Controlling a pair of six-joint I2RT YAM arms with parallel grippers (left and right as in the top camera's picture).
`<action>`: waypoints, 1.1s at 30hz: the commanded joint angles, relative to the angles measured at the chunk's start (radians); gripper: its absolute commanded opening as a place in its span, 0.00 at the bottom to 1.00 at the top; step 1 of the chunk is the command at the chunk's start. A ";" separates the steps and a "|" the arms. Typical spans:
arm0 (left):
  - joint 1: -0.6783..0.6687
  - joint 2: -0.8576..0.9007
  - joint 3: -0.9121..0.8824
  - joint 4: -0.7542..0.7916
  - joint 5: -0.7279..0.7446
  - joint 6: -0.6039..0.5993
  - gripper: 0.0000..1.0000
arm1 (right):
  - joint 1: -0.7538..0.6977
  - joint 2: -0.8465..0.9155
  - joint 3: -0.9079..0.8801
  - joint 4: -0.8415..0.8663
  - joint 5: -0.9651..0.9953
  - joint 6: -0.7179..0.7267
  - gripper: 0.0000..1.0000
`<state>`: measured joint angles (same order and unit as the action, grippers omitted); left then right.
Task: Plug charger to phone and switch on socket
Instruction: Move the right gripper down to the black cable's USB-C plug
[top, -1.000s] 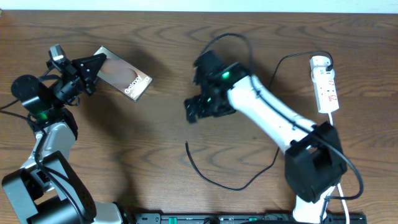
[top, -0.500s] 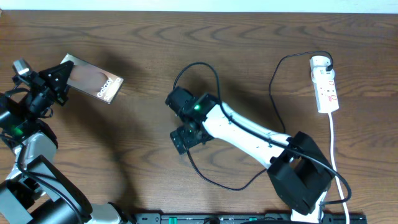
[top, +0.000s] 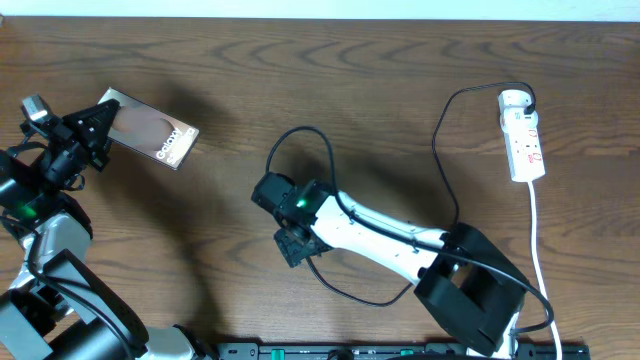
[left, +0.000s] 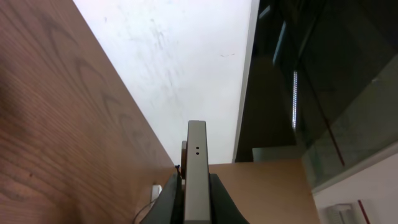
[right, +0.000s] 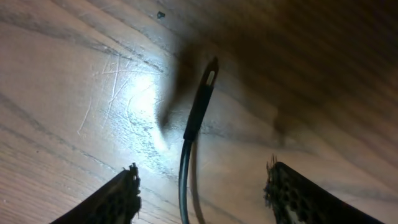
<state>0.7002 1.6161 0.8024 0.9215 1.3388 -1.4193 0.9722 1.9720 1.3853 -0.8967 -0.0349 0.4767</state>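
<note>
Your right gripper (right: 205, 186) hangs spread open over the charger (right: 200, 109), whose plug tip lies flat on the table (right: 74, 93). Close off-centre and the thin plug may skid out. Your left gripper (top: 95, 127) clamps the phone (top: 152, 132) at far left.

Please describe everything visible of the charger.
The charger is a thin black cable with a thicker sleeve and a small plug tip at its free end. That end lies on the wooden table between the open jaws of the right gripper, which do not touch it. The rest curves away towards the socket.
</note>
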 joint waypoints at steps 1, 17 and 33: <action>0.004 -0.008 0.003 0.002 0.024 0.017 0.07 | 0.000 0.012 -0.006 -0.004 0.043 0.044 0.61; 0.004 -0.008 0.003 0.001 0.038 0.039 0.07 | -0.023 0.043 0.002 -0.013 0.067 0.108 0.58; 0.004 -0.008 0.003 0.001 0.041 0.058 0.07 | -0.065 0.119 0.080 -0.072 0.037 0.114 0.57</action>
<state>0.7002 1.6161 0.8024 0.9161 1.3602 -1.3735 0.9073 2.0724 1.4292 -0.9634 -0.0010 0.5808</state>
